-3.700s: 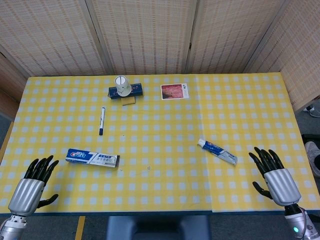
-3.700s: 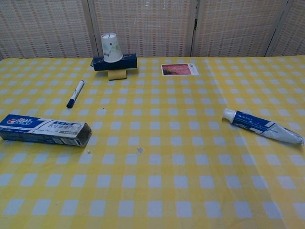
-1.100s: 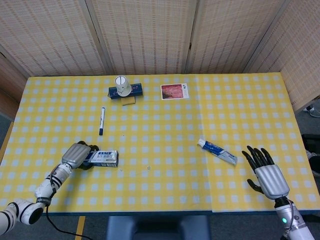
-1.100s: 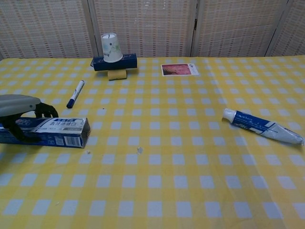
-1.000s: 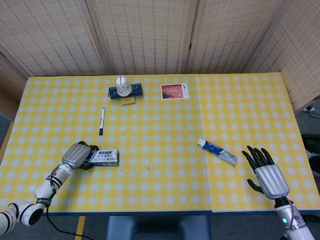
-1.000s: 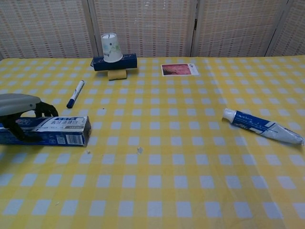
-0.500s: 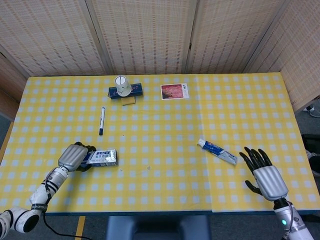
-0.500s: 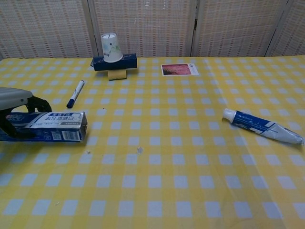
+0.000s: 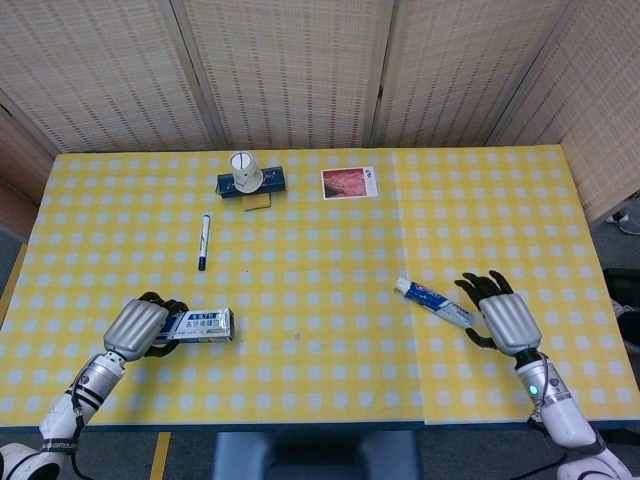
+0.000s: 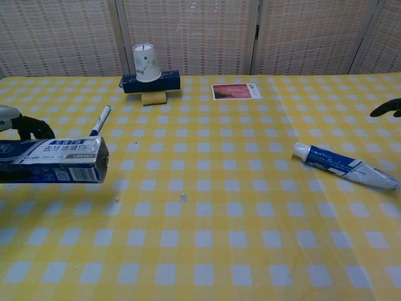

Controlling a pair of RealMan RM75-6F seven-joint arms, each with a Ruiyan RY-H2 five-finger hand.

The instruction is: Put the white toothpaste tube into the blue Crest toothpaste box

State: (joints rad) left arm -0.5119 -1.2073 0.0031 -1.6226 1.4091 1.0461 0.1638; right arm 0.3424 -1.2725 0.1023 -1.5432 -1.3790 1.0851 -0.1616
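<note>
Tabletop: left hand (image 9: 137,325) grips box (image 9: 203,324)

You have a table (image 9: 330,100) in front of you covered by a yellow-and-white checked cloth, with a seam running front to back right of centre. Its front edge shows a dark blue trim in the head view. Behind the table stands a folding screen (image 9: 290,70) of woven, reed-like panels in tan, split by pale vertical frames; the outer panels angle forward on both sides. In the chest view the same screen (image 10: 188,34) fills the whole backdrop. Grey floor (image 9: 625,250) shows at the right, with a white cable lying on it. A yellow strip (image 9: 161,456) marks the floor under the front edge. The light is even and soft.
</note>
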